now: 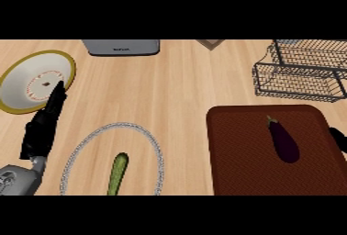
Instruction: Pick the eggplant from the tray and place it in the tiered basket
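the eggplant (284, 140) is found lying flat on the dark red tray (237, 151), in its right half, stem end pointed toward the far edge and the body running down the tray at a slight slant; nothing is seen touching it, so the pick is judged not yet made. the tray is set at the near right of the counter (176, 78), and the tiered basket (301, 78) stands just beyond its far right corner, apart from it, which keeps the intended carry short and on the right side. only a small dark part of the right hand (338, 137) is seen at the right edge, beside the tray and near the eggplant; whether its fingers are open or curled cannot be told. the left hand (46, 121) is seen at the left, fingers held straight and pointing up over the rim of the yellow-rimmed plate (27, 78), holding nothing; it is judged to be resting clear of the work. a clear-rimmed plate (81, 151) lies at the near centre-left with a cucumber (118, 173) on it. a grey appliance (122, 47) is noted at the far edge.
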`<state>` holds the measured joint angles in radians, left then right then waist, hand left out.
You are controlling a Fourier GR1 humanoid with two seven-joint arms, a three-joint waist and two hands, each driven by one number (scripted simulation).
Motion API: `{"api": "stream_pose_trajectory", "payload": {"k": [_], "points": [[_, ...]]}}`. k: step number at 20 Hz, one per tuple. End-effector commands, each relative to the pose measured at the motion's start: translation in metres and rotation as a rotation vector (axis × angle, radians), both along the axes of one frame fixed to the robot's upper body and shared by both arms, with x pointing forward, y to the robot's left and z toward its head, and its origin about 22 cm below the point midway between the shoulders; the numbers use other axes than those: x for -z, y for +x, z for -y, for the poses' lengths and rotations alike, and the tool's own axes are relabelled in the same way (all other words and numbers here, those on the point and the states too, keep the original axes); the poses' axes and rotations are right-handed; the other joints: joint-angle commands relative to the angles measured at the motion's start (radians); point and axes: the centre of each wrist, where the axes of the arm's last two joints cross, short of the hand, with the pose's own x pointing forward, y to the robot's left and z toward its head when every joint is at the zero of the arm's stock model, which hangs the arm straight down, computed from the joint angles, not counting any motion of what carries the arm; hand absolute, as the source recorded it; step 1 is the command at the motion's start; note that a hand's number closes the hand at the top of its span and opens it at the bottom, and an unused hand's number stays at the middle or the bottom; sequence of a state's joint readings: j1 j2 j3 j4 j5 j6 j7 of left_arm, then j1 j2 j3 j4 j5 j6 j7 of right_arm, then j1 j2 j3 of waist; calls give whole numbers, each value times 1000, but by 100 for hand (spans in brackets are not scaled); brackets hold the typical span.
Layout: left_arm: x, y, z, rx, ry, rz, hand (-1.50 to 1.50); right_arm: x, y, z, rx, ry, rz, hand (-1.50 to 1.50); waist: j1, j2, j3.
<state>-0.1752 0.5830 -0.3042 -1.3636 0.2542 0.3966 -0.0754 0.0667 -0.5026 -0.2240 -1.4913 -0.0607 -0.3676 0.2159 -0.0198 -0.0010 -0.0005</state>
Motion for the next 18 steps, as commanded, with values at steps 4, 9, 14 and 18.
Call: {"api": "stream_pose_trajectory", "payload": {"k": [4,9,14,18], "points": [[-4,-5,7,-4,12,-21,0,-45,-15,-12,-31,-119,-211,-150,18,-2,-1],[-21,10,18,24,25,2,0,-87,7,-15,-216,-246,-540,-150,40,2,-2],[-4,7,26,42,18,-18,0,-119,43,-38,-288,-265,-689,-150,56,9,-1],[-11,21,0,5,27,-18,0,-133,65,-53,-272,-257,-733,-150,30,4,0]]}}
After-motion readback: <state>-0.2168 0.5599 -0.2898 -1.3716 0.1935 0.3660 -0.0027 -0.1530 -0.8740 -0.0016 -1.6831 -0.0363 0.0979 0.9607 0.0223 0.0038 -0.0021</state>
